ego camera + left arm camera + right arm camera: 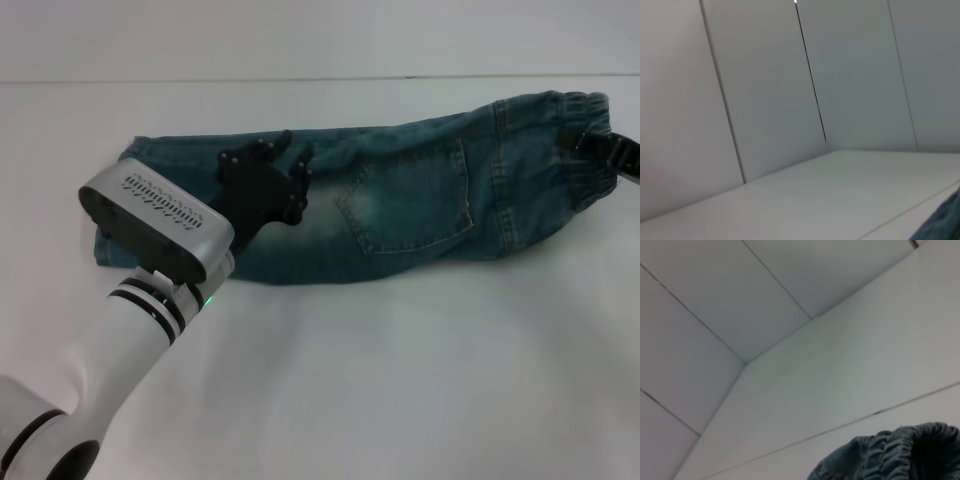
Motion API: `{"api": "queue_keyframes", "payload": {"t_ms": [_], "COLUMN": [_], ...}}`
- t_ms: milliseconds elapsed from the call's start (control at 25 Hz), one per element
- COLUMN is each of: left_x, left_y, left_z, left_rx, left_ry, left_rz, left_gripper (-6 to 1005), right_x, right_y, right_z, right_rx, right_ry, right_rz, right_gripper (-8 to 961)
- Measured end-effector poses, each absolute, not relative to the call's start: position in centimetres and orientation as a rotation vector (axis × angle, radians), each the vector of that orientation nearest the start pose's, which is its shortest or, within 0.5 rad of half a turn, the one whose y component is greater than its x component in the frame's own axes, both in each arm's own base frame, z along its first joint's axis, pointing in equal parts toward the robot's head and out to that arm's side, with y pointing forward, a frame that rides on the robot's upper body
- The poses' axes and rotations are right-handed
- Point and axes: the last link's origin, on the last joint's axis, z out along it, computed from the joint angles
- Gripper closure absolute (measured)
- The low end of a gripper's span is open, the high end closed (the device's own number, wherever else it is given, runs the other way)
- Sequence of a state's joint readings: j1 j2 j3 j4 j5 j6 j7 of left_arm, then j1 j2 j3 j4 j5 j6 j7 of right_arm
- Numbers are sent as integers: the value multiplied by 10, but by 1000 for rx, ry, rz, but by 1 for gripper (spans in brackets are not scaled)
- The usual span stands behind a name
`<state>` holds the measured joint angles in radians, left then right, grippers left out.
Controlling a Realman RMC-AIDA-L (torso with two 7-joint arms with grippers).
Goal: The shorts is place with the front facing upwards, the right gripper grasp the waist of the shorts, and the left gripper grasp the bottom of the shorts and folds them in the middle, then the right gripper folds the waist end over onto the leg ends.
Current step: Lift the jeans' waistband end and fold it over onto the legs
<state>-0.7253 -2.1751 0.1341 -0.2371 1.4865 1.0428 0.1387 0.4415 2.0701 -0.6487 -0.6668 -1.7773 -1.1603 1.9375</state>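
Observation:
The blue-green denim shorts (420, 200) lie across the table, folded lengthwise with a stitched pocket facing up. The ruffled waist (580, 105) is at the right end, and it also fills the lower corner of the right wrist view as gathered waist (900, 455). The leg ends (135, 152) are at the left, partly hidden behind my left wrist. My left gripper (296, 150) hovers over the left half of the shorts, open and holding nothing. My right gripper (578, 142) reaches in from the right edge and is shut on the waistband.
The shorts rest on a white table (400, 380) with a pale wall behind it. A corner of denim (945, 225) shows in the left wrist view.

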Motion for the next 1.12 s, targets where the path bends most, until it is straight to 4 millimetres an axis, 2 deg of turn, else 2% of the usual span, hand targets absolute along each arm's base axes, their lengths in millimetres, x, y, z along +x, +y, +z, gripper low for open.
{"api": "queue_keyframes", "payload": {"t_ms": [120, 320, 520, 760, 920, 1120], "left_x": [-221, -223, -225, -223, -219, -215], "left_y": [352, 352, 351, 346, 342, 334], "left_z": [-123, -122, -126, -133, -140, -147], "left_rx": [-2042, -2036, -2052, -2087, -2116, -2167], "left_ry": [-276, -300, -325, -347, -356, -335], "left_rz": [-604, -607, -594, -589, -594, -603], "left_gripper": [662, 869, 1004, 998, 998, 998], "right_x": [309, 296, 281, 263, 246, 218], "right_y": [357, 355, 352, 350, 351, 365], "right_z": [52, 61, 71, 82, 95, 101], "right_rx": [-1974, -2021, -2064, -2135, -2175, -2263], "right_ry": [1452, 1453, 1445, 1440, 1395, 1316], "right_rz": [962, 1007, 1053, 1093, 1157, 1188], "right_gripper": [830, 831, 832, 833, 831, 827]}}
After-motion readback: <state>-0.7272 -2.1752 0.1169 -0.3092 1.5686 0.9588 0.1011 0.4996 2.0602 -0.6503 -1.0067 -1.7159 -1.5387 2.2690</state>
